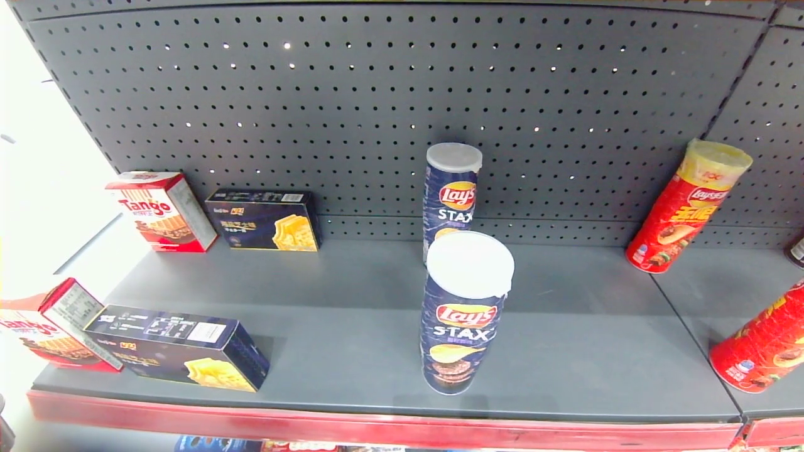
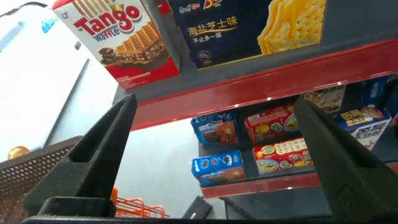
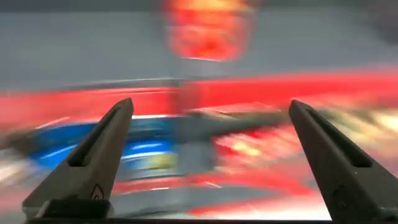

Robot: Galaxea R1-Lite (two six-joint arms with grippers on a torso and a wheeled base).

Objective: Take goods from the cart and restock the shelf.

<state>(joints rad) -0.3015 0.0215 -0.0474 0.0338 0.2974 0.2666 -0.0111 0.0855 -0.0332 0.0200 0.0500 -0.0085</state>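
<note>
On the grey shelf two dark blue chip cans stand upright in the middle, one near the front and one behind it. Two red chip cans are at the right, one leaning at the back and one at the front edge. At the left lie red wafer boxes and dark blue cracker boxes. My left gripper is open below the shelf's front left, pointing forward and slightly down, with a red wafer box and a cracker box at the top of its view. My right gripper is open before a blurred red can.
A perforated dark back panel closes the shelf behind. The shelf's red front edge runs along the bottom. Lower shelves hold blue and red snack boxes. An orange wire cart sits low beside the left gripper.
</note>
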